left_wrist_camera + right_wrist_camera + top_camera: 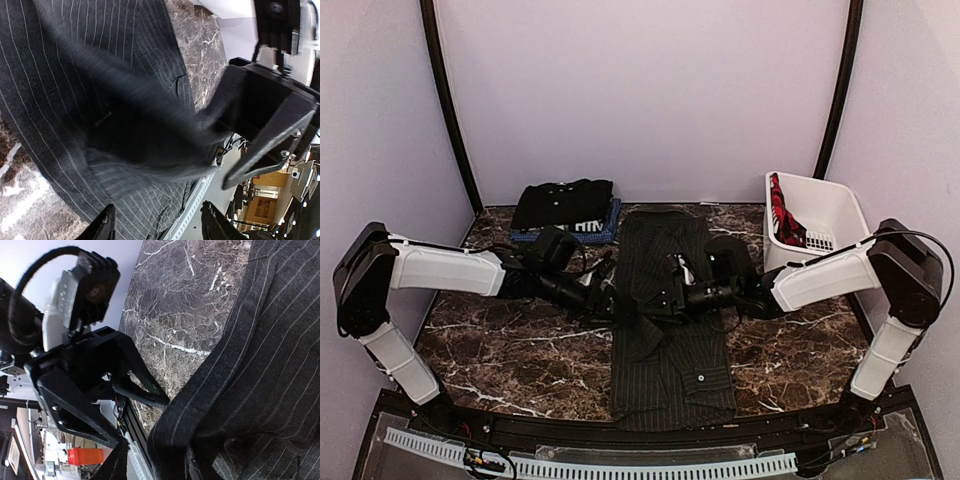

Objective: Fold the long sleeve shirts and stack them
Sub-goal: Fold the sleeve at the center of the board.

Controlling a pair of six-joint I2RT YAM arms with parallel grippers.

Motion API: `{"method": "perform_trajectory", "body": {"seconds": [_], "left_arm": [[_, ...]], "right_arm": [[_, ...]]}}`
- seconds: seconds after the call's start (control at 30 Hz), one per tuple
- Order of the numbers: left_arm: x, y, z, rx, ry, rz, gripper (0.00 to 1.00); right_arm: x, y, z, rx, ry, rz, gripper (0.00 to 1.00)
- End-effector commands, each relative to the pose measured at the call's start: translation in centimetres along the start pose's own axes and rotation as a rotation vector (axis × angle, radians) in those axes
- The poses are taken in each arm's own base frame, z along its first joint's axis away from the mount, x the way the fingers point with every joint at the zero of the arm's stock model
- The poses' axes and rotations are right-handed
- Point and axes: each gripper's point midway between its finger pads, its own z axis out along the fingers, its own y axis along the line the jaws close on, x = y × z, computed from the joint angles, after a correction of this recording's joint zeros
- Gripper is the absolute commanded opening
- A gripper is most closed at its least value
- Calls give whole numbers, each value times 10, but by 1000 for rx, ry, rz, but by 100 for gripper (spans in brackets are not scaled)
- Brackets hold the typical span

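Lengthwise, pinstriped shirt (670, 360) reaches near edge of table (500, 350), marble showing alongside.

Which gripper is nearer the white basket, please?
Right. The right gripper is just inside the pinstriped shirt's edge farther from the white basket, the left gripper at that edge.

Matt pinstriped cloth shirt (665, 372); glossy marble tabletop (520, 350)
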Motion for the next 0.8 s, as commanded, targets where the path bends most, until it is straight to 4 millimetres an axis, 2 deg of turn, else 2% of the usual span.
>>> {"method": "perform_trajectory", "body": {"seconds": [0.0, 0.1, 0.2, 0.27, 0.37, 0.53, 0.77], "left_arm": [[-1, -10, -23, -23, -70, 45, 58], [2, -7, -30, -43, -91, 36, 59], [4, -12, -39, -44, -116, 53, 61], [7, -5, -42, -80, -111, 54, 61], [15, 5, -38, -107, -73, 50, 61], [19, -11, -27, -54, -26, 65, 61], [26, -6, -9, -128, 17, 29, 60]], "right_arm": [[-5, 0, 14, 34, -5, -42, 39], [-4, 8, 27, 28, 6, -58, 42], [-2, 13, 37, 24, 17, -68, 43], [0, 12, 41, 20, 21, -63, 44], [-4, 11, 38, 39, 1, -75, 45], [-10, 14, 28, 67, -45, -98, 49], [-23, 15, 11, 132, -110, -138, 51]]}}
